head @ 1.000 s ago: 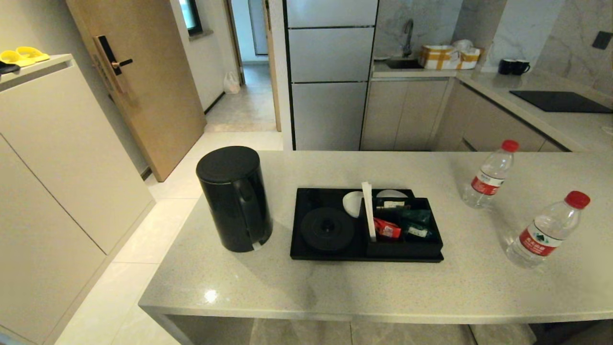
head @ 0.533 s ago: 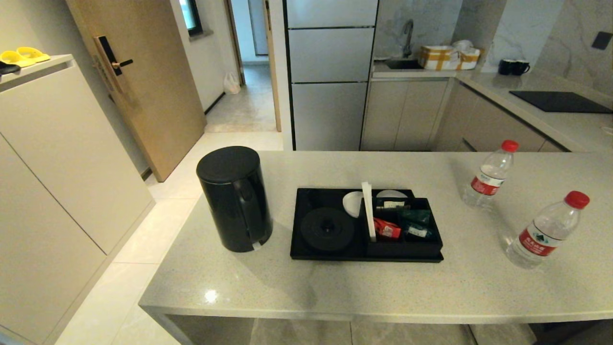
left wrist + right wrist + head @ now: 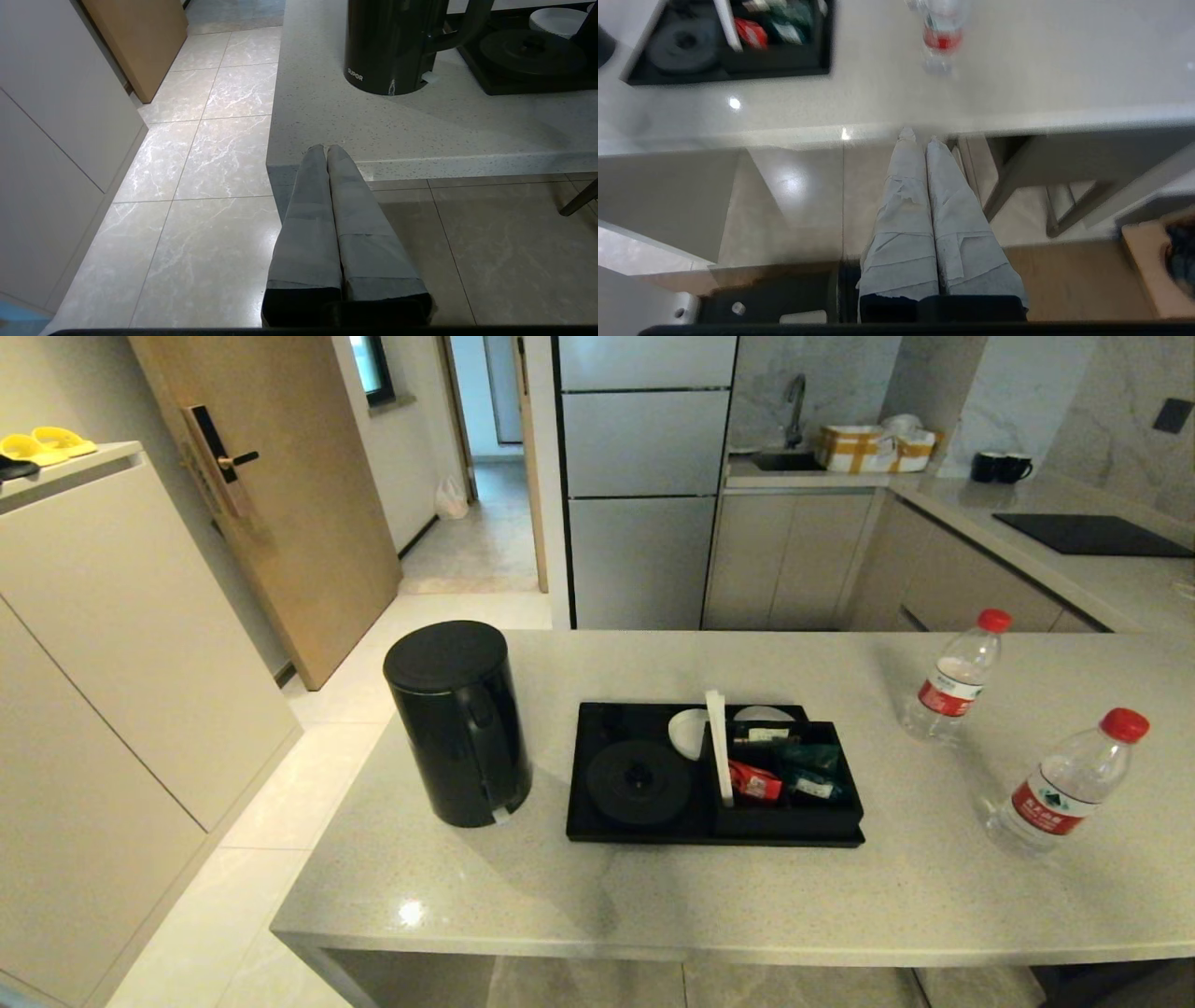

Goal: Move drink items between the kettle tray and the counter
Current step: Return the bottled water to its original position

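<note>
The tall black kettle (image 3: 457, 723) (image 3: 392, 44) stands on the beige counter (image 3: 747, 905), just left of the black kettle tray (image 3: 597, 826). The tray's round base (image 3: 639, 782) is bare. Two clear water bottles with red caps stand on the counter to the right, one farther back (image 3: 954, 677) and one nearer (image 3: 1064, 784) (image 3: 942, 35). Neither arm shows in the head view. My left gripper (image 3: 325, 149) is shut and empty, low in front of the counter's left corner. My right gripper (image 3: 919, 136) is shut and empty, below the counter's front edge.
The tray's box compartment holds red and green sachets (image 3: 780, 775), beside a white divider (image 3: 717, 747) and white dishes (image 3: 689, 730). Tiled floor (image 3: 205, 154) lies left of the counter. Chair legs (image 3: 1017, 186) stand under it. A hob (image 3: 1088, 534) and two mugs (image 3: 1001, 466) sit far back.
</note>
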